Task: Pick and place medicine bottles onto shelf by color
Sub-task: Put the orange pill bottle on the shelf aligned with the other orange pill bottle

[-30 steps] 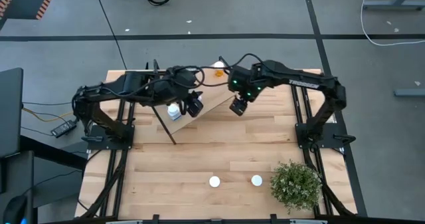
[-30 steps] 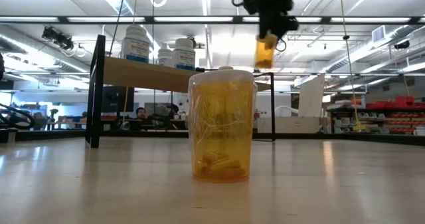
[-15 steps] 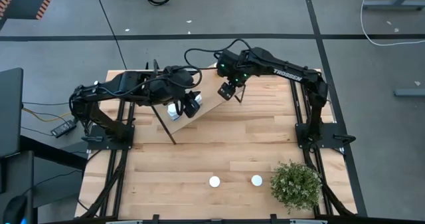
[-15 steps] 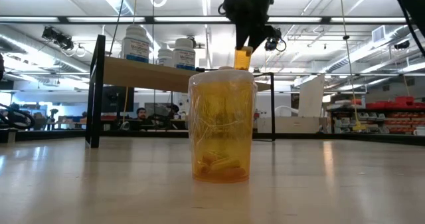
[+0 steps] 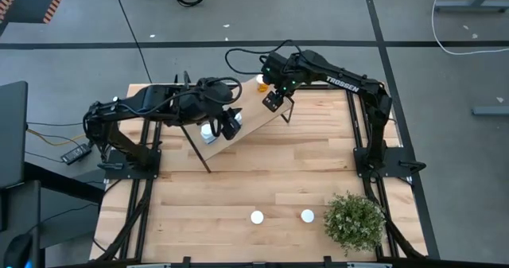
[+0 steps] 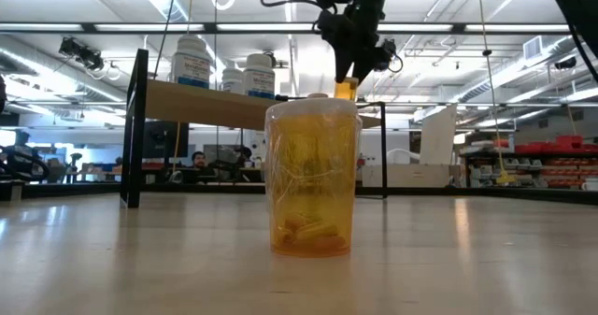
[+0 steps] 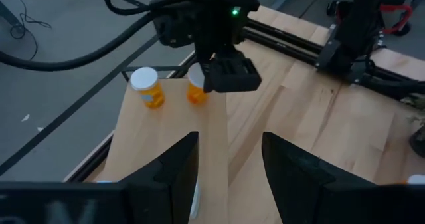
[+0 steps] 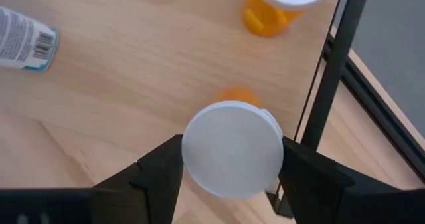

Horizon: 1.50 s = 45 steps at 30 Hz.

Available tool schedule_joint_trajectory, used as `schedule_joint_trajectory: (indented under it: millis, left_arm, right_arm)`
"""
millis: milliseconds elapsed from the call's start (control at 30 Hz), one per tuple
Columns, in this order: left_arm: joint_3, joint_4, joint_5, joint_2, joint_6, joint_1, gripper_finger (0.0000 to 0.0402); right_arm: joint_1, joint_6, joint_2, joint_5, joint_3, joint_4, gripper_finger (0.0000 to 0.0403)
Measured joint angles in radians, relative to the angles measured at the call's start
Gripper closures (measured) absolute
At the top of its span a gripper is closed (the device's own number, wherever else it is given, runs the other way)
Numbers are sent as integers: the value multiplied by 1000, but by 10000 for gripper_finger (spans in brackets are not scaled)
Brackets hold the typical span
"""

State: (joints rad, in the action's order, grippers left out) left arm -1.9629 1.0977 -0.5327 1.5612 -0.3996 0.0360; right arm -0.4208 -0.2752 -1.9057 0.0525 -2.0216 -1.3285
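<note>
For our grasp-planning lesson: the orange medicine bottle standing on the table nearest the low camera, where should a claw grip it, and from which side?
Probably the upper body under the cap of the orange medicine bottle, coming down from above: it stands upright with round sides, and the table around it looks free. The right claw holds another orange bottle over the shelf.

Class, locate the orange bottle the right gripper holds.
The right gripper holds the orange bottle over the shelf, at its far end, beside another orange bottle standing there.
</note>
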Motion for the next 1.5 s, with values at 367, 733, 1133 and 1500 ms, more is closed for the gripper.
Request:
schedule_joint_trajectory:
  millis: [367,733,1133,1500]
  left_arm:
    - [0,-38,0,0,0,0,230]
    - [0,-37,0,0,0,0,230]
    - [0,-37,0,0,-20,0,230]
    - [0,-37,0,0,-106,15,230]
  right_arm:
    - [5,-10,1,-1,33,24,170]
    - [5,-11,1,-8,33,22,170]
    - [5,-9,1,-8,33,29,155]
    - [4,18,5,-8,34,51,115]
